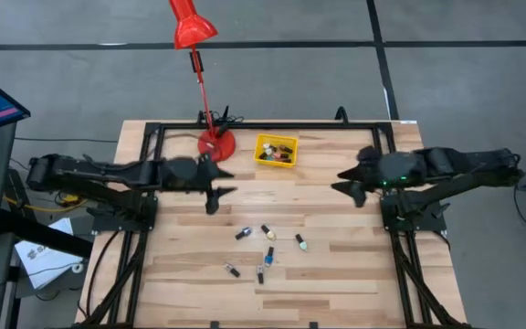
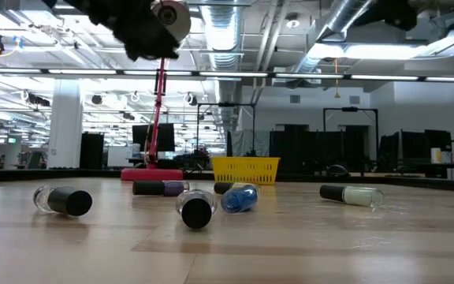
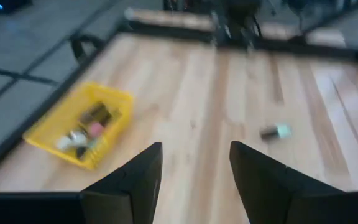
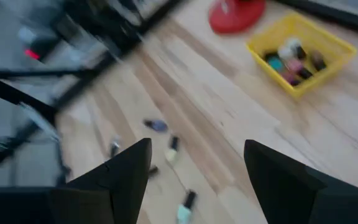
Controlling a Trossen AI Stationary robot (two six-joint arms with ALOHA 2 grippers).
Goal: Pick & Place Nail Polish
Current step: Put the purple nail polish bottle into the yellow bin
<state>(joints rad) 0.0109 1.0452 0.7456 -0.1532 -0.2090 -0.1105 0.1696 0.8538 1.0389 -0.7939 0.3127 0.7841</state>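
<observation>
loose bottles (image 1: 265,249): six nail polish bottles lying on their sides on the wooden table (image 1: 354,274), near-centre, well apart from the bin
nearest pair: one at the near-left (image 1: 233,270), a clear one (image 1: 260,275) just beside it; low view shows black caps facing the camera
mid group: blue bottle (image 1: 269,256), pale-green bottle (image 1: 299,242), one more (image 1: 267,230), dark one (image 1: 243,234)
low view: clear bottle with black cap at left (image 2: 63,200), blue bottle centre (image 2: 240,197), pale-green one at right (image 2: 351,194)
left gripper (image 3: 194,165): fingers apart, nothing between them; hangs above the table between the loose bottles and the bin, on the left side
right gripper (image 4: 197,162): fingers spread wide, empty; hangs above the table's right side, well apart from the bottles
yellow bin (image 1: 275,151): small square basket at the far-centre of the table, several bottles already inside, mixed colours incl. pink and teal in the right wrist view
red lamp (image 1: 193,27): base (image 1: 215,142) sits on the table just left of the bin, stem tilts up over the far edge
frame: black metal rail (image 1: 245,127) runs along the far edge
</observation>
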